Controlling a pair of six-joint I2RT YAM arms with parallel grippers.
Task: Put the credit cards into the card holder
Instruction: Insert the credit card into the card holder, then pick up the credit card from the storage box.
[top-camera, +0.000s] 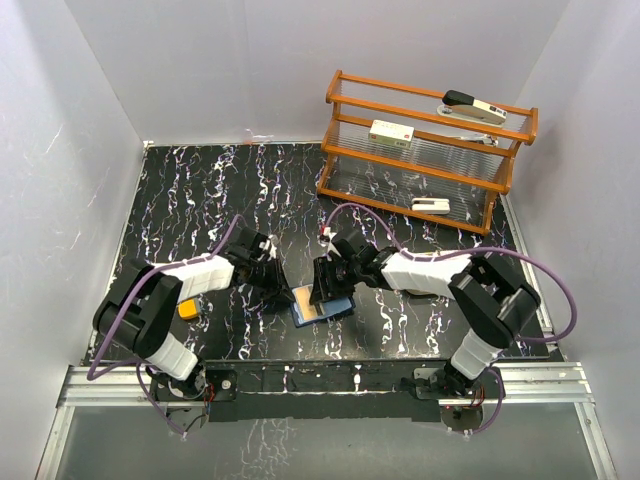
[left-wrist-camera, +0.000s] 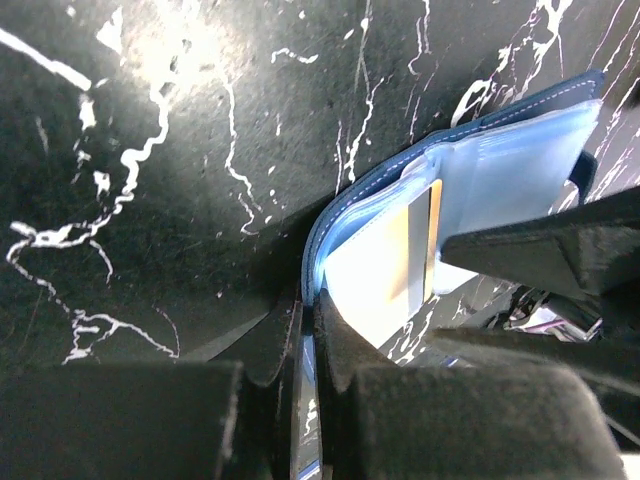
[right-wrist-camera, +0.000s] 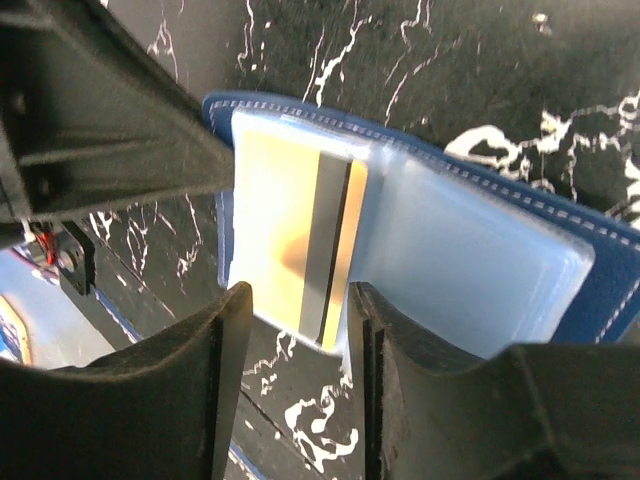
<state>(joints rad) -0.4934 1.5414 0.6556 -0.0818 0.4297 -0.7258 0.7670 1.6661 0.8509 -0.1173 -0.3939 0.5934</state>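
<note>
Closest to the lens, the right gripper has its jaws spread partway, one on each side of the near end of a credit card, pale yellow with a dark stripe. Whether they actually nip its edges, I can't tell. Most of the card lies inside a clear sleeve of the card holder, which lies open on the black marbled tabletop. Only the card's near end pokes out. The left gripper has its jaws pressed together on the holder's blue cover edge, which looks meant to steady it.

I'd judge this card nearly home, needing one last push. I can't spot any other loose cards, so what remains after it is unclear.

The left wrist view alone shows that pinch on the cover. The right wrist view alone shows how far the card sticks out. Only from above do you see both arms meeting at the holder, a wooden rack well behind, and a yellow object beside the left arm.
</note>
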